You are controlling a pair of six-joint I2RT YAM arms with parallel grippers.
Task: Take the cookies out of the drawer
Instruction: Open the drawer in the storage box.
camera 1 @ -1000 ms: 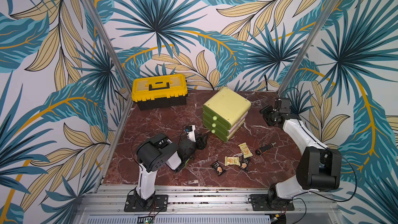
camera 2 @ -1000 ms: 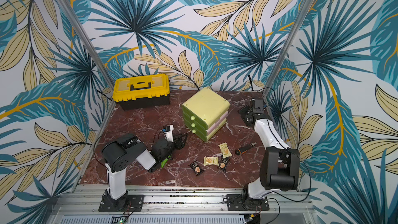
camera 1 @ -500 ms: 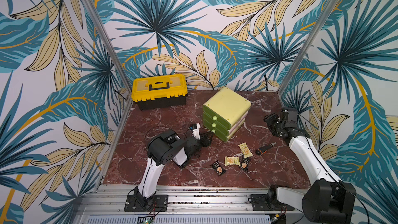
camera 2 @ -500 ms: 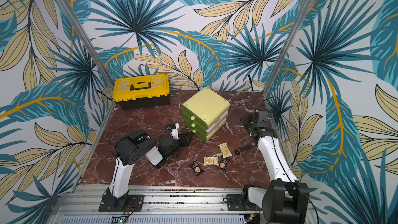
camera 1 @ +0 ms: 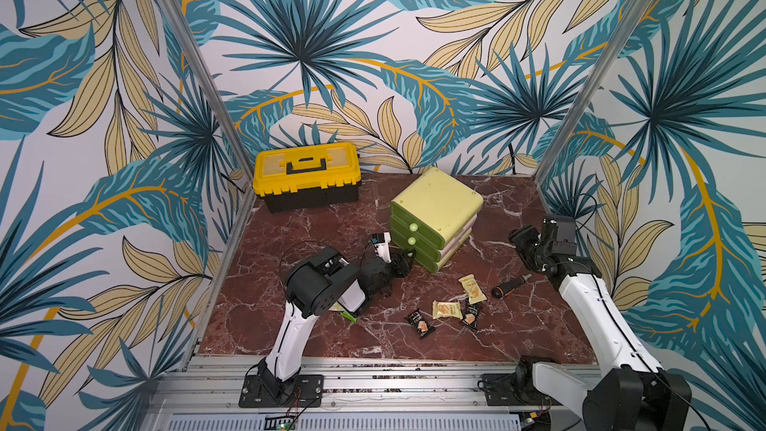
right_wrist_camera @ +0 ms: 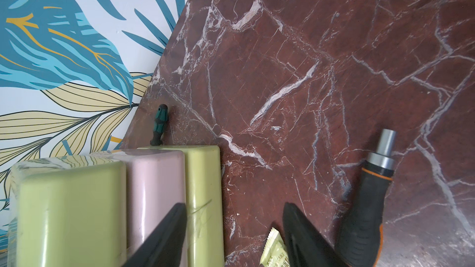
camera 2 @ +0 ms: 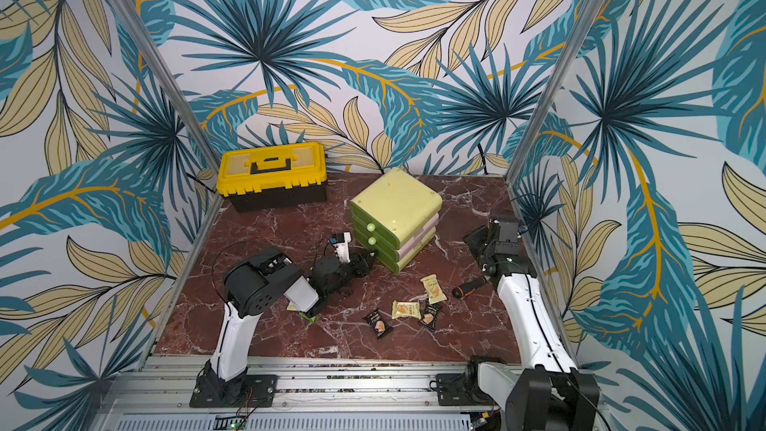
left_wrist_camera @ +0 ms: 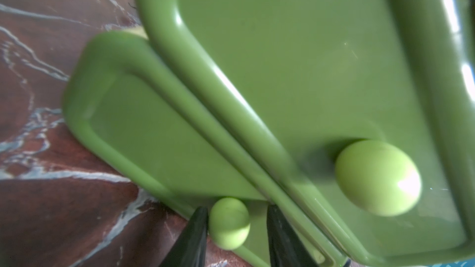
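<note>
Since a second ago the left arm has swung in to the drawer unit, and the right arm has pulled back towards the right wall.

Step in hand: getting hold of the lowest drawer's knob to pull it open. All three drawers look shut, so their contents can't be seen.

The left tool is half closed around that knob. One finger touches it or nearly does, the other has a gap, so it isn't clamped yet.

Next move, as I judge it: finish closing on the knob, then pull straight out. The unit is light and may slide.

The right tool is spread wide and empty, hanging above the tabletop beside the unit.

Four cookies lie on the tabletop in front of the unit, near a screwdriver.
</note>
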